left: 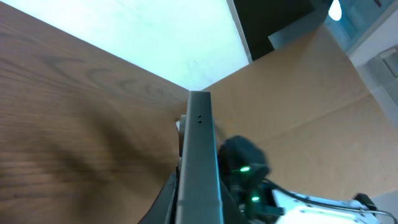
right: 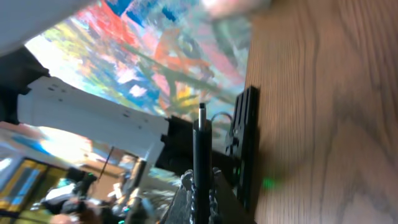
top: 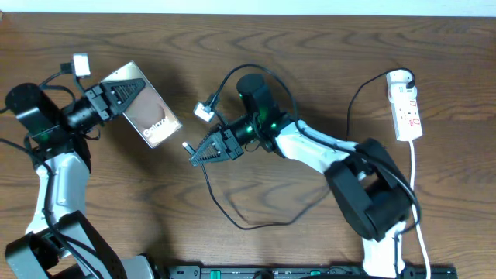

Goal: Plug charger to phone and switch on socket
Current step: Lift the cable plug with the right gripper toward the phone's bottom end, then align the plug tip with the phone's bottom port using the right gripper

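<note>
My left gripper point(top: 122, 94) is shut on the phone point(top: 151, 108), a bronze-brown slab with white lettering, and holds it tilted off the table at the upper left. In the left wrist view the phone point(left: 199, 155) shows edge-on between the fingers. My right gripper point(top: 203, 150) is shut on the charger plug point(top: 187, 146), whose tip points left toward the phone's lower end, a short gap away. The plug point(right: 201, 140) stands straight up between the jaws in the right wrist view. The charger's black cable point(top: 232, 213) loops on the table. The white socket point(top: 406, 105) lies at the far right.
The right arm's small white wrist camera, on a black cable, is just above the right gripper. A white wrist camera sits on the left arm. The socket's white cord point(top: 416, 194) runs down the right side. The right arm's base point(top: 372, 194) stands at the lower right.
</note>
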